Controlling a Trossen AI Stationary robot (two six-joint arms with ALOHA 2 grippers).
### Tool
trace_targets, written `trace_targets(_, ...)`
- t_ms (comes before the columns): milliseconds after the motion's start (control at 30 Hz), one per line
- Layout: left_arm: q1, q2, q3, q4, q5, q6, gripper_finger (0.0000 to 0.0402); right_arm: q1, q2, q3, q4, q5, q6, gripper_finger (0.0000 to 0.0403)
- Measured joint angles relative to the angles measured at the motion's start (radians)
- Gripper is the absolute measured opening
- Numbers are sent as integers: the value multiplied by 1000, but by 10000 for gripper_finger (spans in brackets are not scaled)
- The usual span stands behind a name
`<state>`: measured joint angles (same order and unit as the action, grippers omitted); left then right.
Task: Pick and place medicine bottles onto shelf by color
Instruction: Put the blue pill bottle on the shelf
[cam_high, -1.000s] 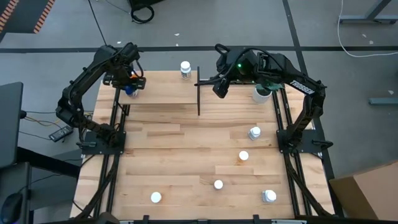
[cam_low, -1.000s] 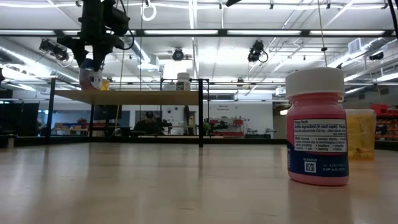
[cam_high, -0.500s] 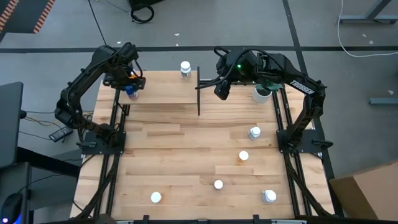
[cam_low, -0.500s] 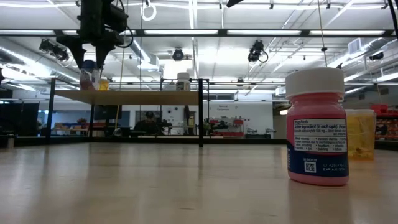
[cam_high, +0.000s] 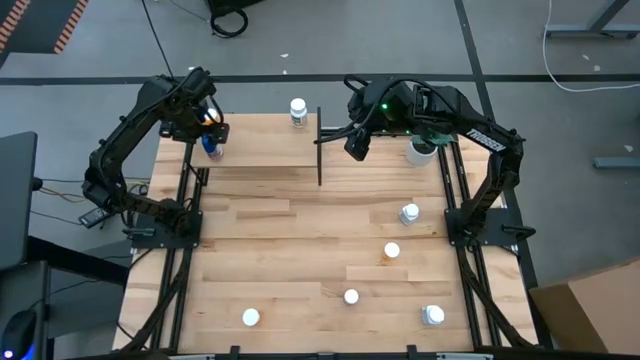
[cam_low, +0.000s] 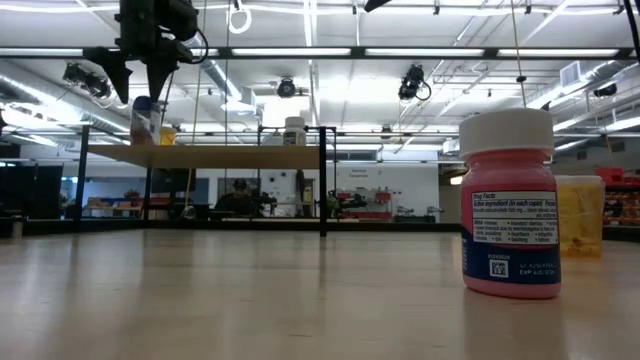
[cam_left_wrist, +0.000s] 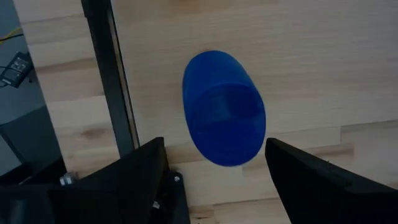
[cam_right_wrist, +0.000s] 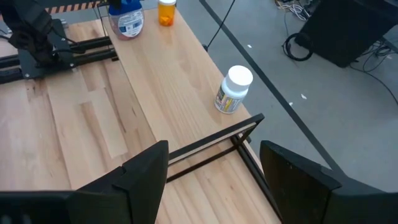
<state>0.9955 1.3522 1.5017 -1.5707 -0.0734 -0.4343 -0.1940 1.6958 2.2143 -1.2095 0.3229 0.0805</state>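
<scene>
A: Blue bottle (cam_high: 211, 146) on the far left end of the shelf (cam_high: 260, 150), standing upright on the light-wood board with an orange bottle (cam_low: 167, 135) right beside it. The left gripper (cam_high: 203, 112) hangs just above it, fingers spread wide with nothing between them.

B: The left wrist view confirms that: the two dark fingers stand on either side of the blue bottle's top, both clear of it.

A: Moving right along the shelf, a white-capped bottle with a pale label (cam_high: 297, 111) sits upright at the back edge, near the black post of the frame.

B: Just past that post comes the right gripper (cam_high: 354, 143), hovering off the shelf's right end. Jaws apart, holding nothing. Its wrist view looks down the whole board, with the pale bottle near and the blue and orange ones at the far end.

A: On the tabletop (cam_high: 300, 240), five more white caps are scattered. One (cam_high: 250, 317) is at the near left edge, one (cam_high: 351, 296) near the middle.

B: To the right, one (cam_high: 392, 250) is beside the right arm's base, another (cam_high: 410, 212) just behind it, and the last (cam_high: 433, 315) at the near right corner. The low view shows a pink bottle (cam_low: 509, 205) up close, with an orange one (cam_low: 580, 215) right behind it.
</scene>
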Motion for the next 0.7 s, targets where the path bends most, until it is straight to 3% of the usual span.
trace_targets(300, -71, 0, 187, 8, -43, 1, 264, 0, 0, 0, 7, 0, 9, 261)
trace_targets(433, -136, -1, 273, 113, -67, 1, 247, 0, 0, 0, 16, 0, 18, 261)
trace_targets(567, -213, 11, 266, 235, -66, -32, 223, 0, 0, 0, 16, 9, 46, 261)
trace_targets(700, -276, 58, 178, 231, -68, -78, 193, 0, 0, 0, 16, 12, 84, 261)
